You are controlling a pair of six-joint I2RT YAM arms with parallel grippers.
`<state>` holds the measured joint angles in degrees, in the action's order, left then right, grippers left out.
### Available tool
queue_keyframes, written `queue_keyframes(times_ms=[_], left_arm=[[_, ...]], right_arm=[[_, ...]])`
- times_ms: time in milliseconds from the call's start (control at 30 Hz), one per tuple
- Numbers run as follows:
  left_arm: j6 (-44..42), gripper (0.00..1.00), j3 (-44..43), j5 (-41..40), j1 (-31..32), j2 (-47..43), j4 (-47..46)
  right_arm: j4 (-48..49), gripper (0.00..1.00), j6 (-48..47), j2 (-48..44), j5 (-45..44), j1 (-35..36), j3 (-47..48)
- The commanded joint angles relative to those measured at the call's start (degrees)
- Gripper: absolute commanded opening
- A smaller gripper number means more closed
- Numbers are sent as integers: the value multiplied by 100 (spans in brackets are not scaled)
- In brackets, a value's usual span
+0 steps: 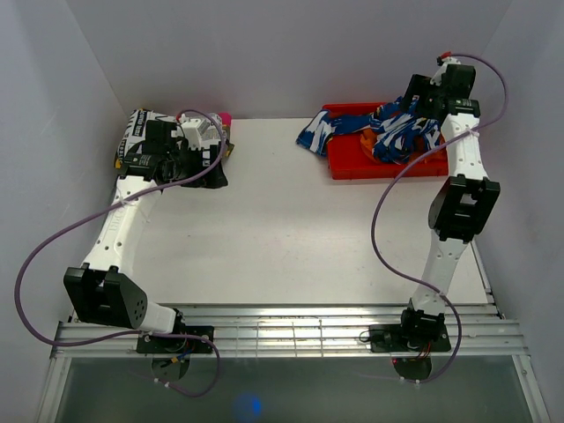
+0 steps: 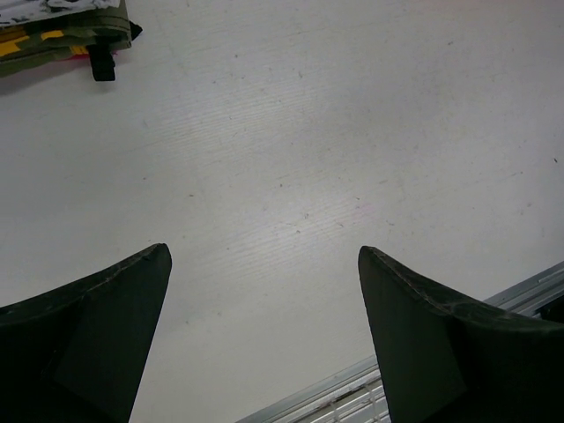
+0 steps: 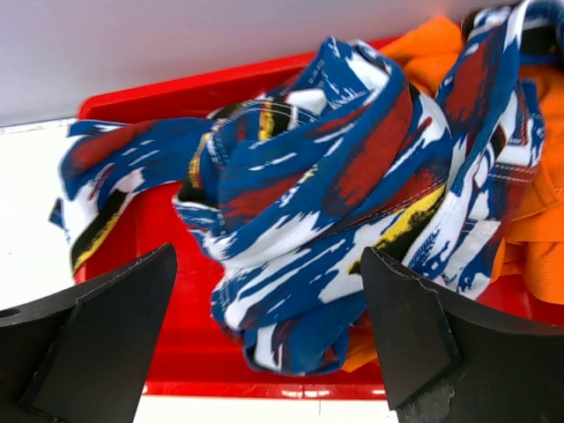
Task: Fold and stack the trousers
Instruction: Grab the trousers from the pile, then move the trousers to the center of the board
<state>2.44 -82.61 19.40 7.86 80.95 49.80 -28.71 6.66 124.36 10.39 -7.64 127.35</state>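
Trousers [image 3: 326,203] bunched over orange cloth [image 3: 542,229]. Right gripper [image 3: 266,264], left gripper [image 2: 263,256]: fingers spread, empty. Risk: pinch snags orange cloth too.

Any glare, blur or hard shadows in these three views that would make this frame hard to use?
Top external: soft, even light, no hard shadows; a blue glint at the bottom edge. Left wrist: mild sheen on the table; the left gripper underexposed, nearly black. Right wrist: the trousers sharp and well lit; the right gripper likewise dark.
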Motion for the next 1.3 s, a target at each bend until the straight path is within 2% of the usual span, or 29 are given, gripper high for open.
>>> queue_keyframes(times_ms=[0,200,300,333,400,433,500,533,800,1100,1267], left_arm=[[-24,98,-273,-182,-47,-97,214],[-77,98,-300,-296,-56,-79,293],[-94,98,-273,-340,-56,-53,293],[-94,98,-256,-375,-56,-53,293],[-103,98,-221,-402,-56,-61,285],[-103,98,-203,-419,-65,-62,276],[-138,98,-124,-454,-56,-53,258],[-147,98,-98,-611,-56,-44,258],[-77,98,-291,-824,-65,61,232],[178,96,-466,-1035,-522,132,109],[196,96,-931,-956,-777,193,100]], right_arm=[[471,90,257,185,-441,-18,212],[480,90,231,677,-565,-18,185],[515,100,196,853,-364,-10,273],[620,86,222,862,-293,-10,316],[735,70,213,845,-91,17,413],[813,47,187,819,-38,43,457],[1068,26,64,705,225,78,624],[1139,9,-6,661,244,139,694],[2298,8,89,-841,629,228,194],[2765,8,556,-2151,1395,394,18],[3002,8,854,-2801,1526,640,141]])
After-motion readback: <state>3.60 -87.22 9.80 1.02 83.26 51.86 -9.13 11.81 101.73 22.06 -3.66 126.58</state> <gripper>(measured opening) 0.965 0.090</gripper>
